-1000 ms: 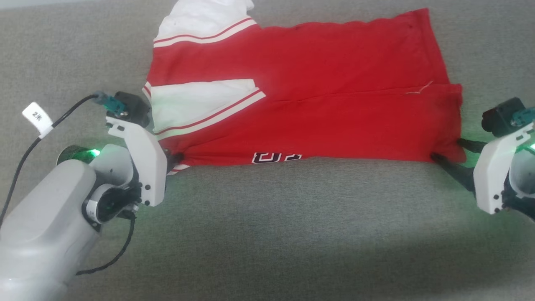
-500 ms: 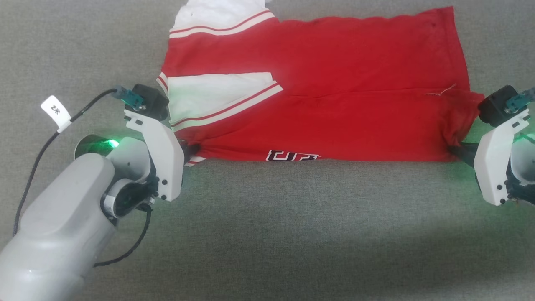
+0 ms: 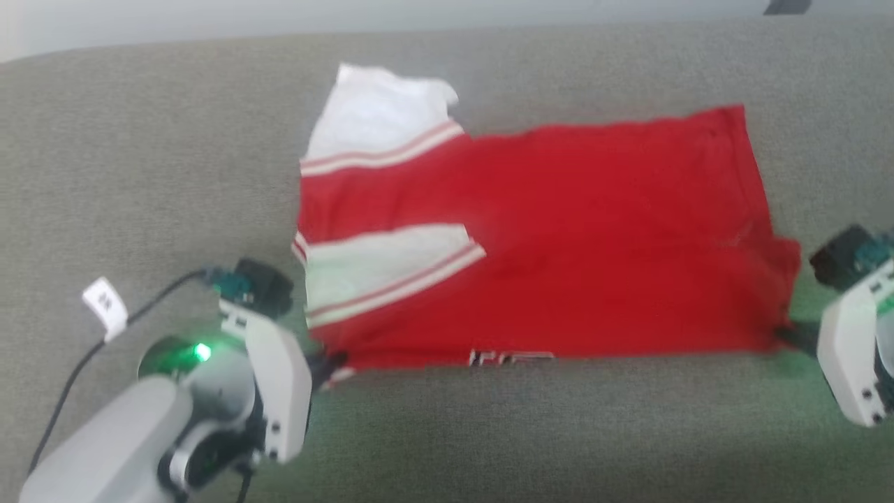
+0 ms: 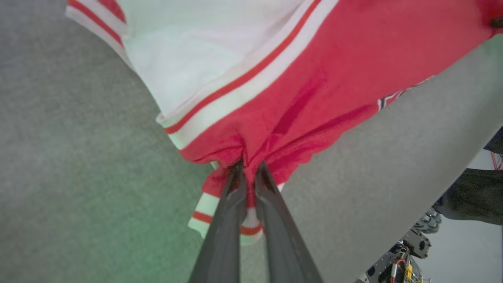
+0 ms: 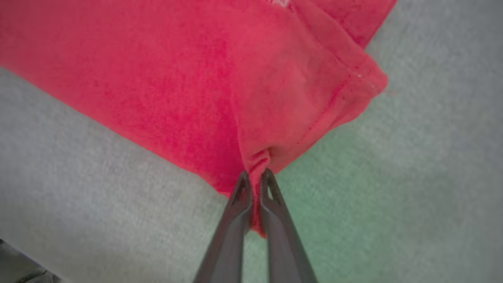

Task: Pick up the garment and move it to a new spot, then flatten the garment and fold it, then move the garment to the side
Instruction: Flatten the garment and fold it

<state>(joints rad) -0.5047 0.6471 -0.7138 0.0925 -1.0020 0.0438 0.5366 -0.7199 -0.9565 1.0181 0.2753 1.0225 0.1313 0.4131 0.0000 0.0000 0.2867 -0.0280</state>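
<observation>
— On the grey cloth [image 3: 174, 140], we see the garment [image 3: 580, 230] lying folded, sleeves to our left. And the grippers?
— We see the left gripper [image 4: 249, 175] pinched on its near left corner, and the right gripper [image 5: 255, 175] pinched on its near right corner.
— The number [image 3: 513, 358]?
— Blurred, mostly tucked under the near edge; we can't read it.

Red garment [image 3: 594, 230] with white, red-striped sleeves on grey surface [image 3: 140, 140].
</observation>
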